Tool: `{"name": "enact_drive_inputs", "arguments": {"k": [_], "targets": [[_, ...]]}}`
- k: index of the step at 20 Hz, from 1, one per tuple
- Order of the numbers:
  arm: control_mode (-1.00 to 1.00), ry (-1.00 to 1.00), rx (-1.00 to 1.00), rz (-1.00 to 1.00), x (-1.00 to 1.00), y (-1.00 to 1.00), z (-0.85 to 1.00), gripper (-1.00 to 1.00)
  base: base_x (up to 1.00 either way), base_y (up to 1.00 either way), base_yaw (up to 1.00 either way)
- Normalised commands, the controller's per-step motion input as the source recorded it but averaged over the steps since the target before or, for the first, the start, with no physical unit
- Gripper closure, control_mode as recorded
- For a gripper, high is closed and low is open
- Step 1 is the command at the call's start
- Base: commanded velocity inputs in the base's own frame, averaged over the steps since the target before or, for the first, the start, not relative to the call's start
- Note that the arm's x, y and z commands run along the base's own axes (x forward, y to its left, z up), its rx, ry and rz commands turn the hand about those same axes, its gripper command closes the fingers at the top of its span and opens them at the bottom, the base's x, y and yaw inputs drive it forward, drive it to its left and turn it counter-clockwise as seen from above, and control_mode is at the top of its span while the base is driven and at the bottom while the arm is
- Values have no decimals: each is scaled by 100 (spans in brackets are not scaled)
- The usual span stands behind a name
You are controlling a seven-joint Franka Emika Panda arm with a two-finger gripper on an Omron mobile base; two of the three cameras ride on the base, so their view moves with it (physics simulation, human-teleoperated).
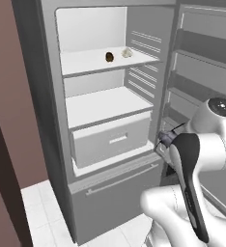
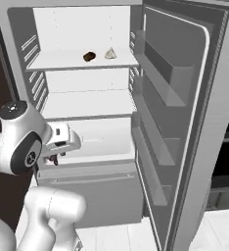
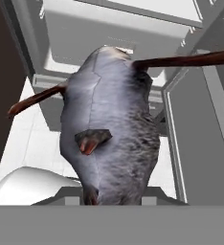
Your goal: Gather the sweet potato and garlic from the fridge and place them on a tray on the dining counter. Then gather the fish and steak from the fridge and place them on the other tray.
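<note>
A silvery-grey fish (image 3: pixel 109 129) with thin red-brown fins hangs close before the hand camera, and my gripper (image 1: pixel 162 141) is shut on it. The hand hovers in front of the open fridge (image 1: pixel 52 120), level with its drawer (image 1: pixel 110 140); from the right side the gripper (image 2: pixel 55 156) shows beside the drawer front. On the top shelf lie a small dark brown sweet potato (image 1: pixel 109 57) and a pale garlic bulb (image 1: pixel 127 52), also seen as the sweet potato (image 2: pixel 89 56) and the garlic (image 2: pixel 109 53). The steak, both trays and the dining counter are out of view.
The fridge door (image 2: pixel 185 122) stands open to the right with its grey door bins. The middle shelf (image 1: pixel 105 108) is bare. A freezer drawer with a bar handle (image 1: pixel 120 181) sits below. A brown wall (image 1: pixel 18 96) flanks the fridge on the left. White floor tiles (image 1: pixel 42 202) lie below.
</note>
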Motion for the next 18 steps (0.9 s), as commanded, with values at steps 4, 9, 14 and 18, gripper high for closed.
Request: {"name": "enact_drive_inputs", "arguments": {"k": [4,9,14,18], "targets": [[100,0,0,0,0,0,0,100,-98,16,-11],[100,0,0,0,0,0,0,100,-87,8,-15],[100,0,0,0,0,0,0,100,-68,0,-31],[100,0,0,0,0,0,0,100,-81,-3,-42]]}}
